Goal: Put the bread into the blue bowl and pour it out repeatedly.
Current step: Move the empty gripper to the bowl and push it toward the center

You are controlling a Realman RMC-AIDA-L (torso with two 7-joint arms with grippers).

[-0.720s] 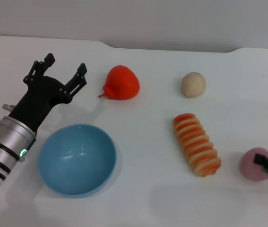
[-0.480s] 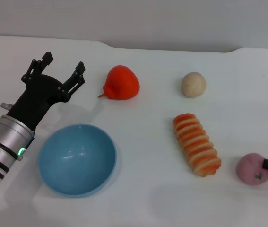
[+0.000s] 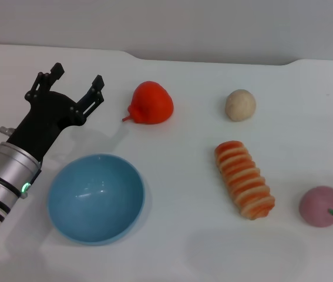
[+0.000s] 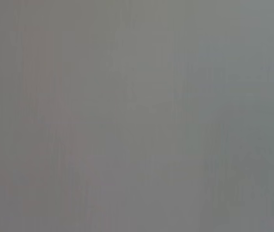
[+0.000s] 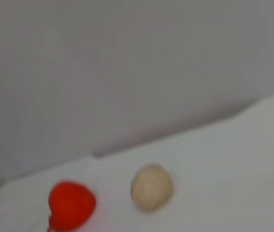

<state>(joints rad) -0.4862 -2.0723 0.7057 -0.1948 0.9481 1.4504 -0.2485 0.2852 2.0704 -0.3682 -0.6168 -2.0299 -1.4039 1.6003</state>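
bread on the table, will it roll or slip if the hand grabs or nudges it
The bread lies flat, long and ridged, so it will probably stay put or roll only sideways, not along its length. The ridges should give fingers some purchase. It looks like a moulded toy, likely light and stiff, so a push may skid it across the smooth table.

Bright even overhead light, soft shadows, wrist views blurred, perhaps defocused

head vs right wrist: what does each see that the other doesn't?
Head only: the blue bowl, the bread, a pink ball, and the open left gripper above the table behind the bowl. Right wrist only: nothing extra, and not its own gripper. Both: the red toy, the beige ball and the white table.
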